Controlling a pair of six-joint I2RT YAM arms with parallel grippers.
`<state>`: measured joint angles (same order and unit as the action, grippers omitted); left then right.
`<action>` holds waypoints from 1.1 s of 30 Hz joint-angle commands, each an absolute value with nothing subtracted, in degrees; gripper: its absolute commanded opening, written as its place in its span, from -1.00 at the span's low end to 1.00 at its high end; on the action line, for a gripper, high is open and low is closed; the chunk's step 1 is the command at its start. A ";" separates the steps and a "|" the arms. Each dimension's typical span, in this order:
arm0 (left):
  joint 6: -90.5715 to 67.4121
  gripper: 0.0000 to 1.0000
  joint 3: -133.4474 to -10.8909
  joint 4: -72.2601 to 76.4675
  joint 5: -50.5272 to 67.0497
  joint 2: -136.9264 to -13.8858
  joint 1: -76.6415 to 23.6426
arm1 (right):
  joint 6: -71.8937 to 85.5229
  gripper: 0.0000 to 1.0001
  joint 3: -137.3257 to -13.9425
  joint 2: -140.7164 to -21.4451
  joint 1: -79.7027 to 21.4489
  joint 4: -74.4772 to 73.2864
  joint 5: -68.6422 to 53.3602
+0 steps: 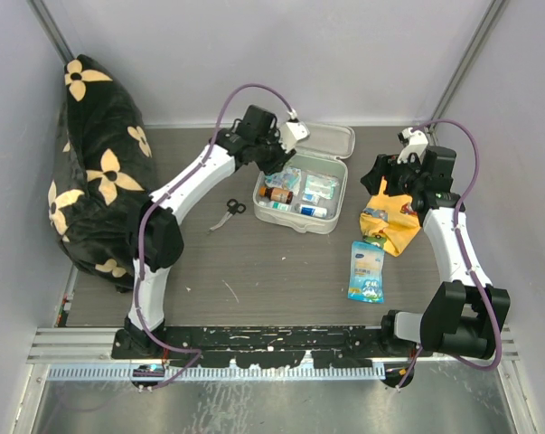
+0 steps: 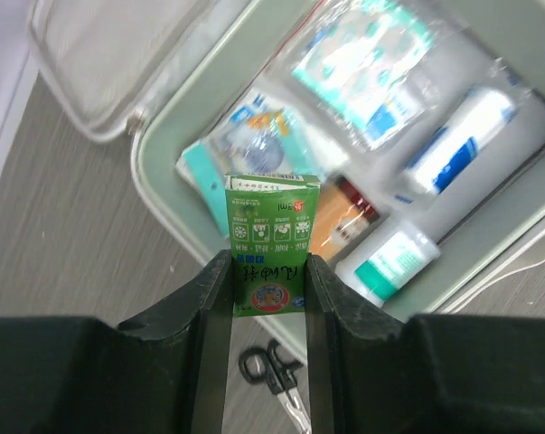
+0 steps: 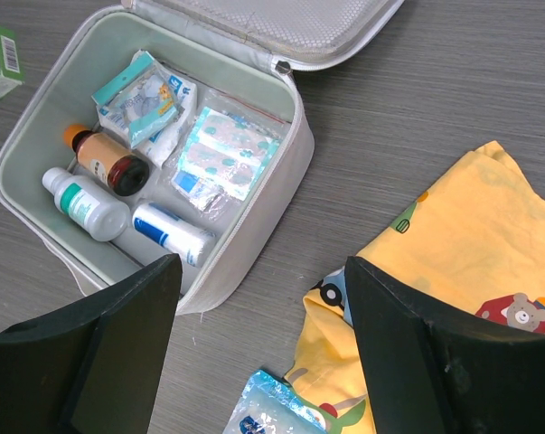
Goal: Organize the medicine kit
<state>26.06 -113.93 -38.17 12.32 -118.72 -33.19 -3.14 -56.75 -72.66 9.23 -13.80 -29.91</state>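
"So where did the medicine kit [image 1: 301, 223] sit?" the desk asked.

"At 12 o'clock from the 2 arm bases, mid-table, with its lid [image 1: 331, 137] thrown back toward 1 o'clock so the tray faced up for loading. Its long axis looked to run roughly 9 to 3 o'clock in the top view, slightly skewed."

"And the grippers?"

"The left gripper [image 2: 268, 267] pinched a small green box [image 2: 270, 242] by its 2 flat sides, the box upright between the fingers and hanging over the kit's 9 o'clock rim. My guess is it was held that way to slot in beside the brown bottle [image 3: 109, 163] and white bottle [image 3: 84, 206]. The right gripper [image 3: 263, 271] hung with its fingers spread and nothing between them, above the yellow cloth [image 3: 453, 253] at the kit's 3 o'clock, probably lined up for it or the blue-yellow packet [image 1: 367, 271] at 5 o'clock. Scissors [image 1: 229, 212] lay on the table at 9 o'clock, outside the kit."
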 commanded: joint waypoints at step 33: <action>46.60 -0.35 -141.46 -46.26 22.48 -144.62 -44.63 | -5.54 0.57 -58.13 -69.30 9.88 -12.59 -23.97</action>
